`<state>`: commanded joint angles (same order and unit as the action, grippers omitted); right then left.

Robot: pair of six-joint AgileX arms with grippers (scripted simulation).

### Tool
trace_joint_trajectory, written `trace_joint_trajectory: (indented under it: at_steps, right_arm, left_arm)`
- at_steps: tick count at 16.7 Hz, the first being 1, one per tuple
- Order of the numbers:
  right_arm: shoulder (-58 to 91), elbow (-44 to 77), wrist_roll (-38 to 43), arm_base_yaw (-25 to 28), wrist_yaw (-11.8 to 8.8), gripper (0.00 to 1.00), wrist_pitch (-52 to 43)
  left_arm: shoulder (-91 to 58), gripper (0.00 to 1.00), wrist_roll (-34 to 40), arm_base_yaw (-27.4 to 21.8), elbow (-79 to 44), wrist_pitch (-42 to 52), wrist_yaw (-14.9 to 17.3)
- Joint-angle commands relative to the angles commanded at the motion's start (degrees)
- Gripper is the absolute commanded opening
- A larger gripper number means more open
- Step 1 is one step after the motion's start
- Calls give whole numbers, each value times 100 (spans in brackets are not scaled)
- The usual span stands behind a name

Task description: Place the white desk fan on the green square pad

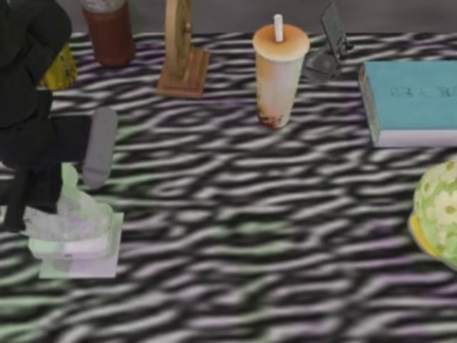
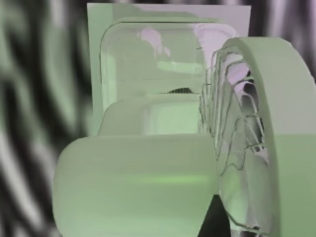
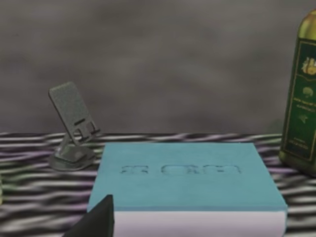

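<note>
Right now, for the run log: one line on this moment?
left arm over white desk fan | fan on green square pad | jaws unseen | right arm by teal book

Rendered sim tabletop, not a real room: table (image 1: 285,214) has a black-and-white zebra-stripe texture, with a flat grey backdrop behind it. Desk-type clutter around the teal book (image 1: 410,100): grey phone stand (image 1: 330,44) just beside it, straw cup (image 1: 279,71) further along the back edge, dark green bottle (image 3: 301,94) near the book.
</note>
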<state>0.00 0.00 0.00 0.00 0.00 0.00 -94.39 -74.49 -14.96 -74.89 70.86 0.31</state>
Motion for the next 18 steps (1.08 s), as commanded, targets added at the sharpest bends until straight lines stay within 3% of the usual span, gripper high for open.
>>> trace_joint_trajectory:
  at_steps: [1,14,18]
  right_arm:
    - [0,0,0,0,0,100,0]
    - [0,0,0,0,0,100,0]
    - [0,0,0,0,0,100,0]
  left_arm:
    - [0,0,0,0,0,0,0]
    - [0,98,0,0,0,0,0]
    - [0,100,0,0,0,0,0]
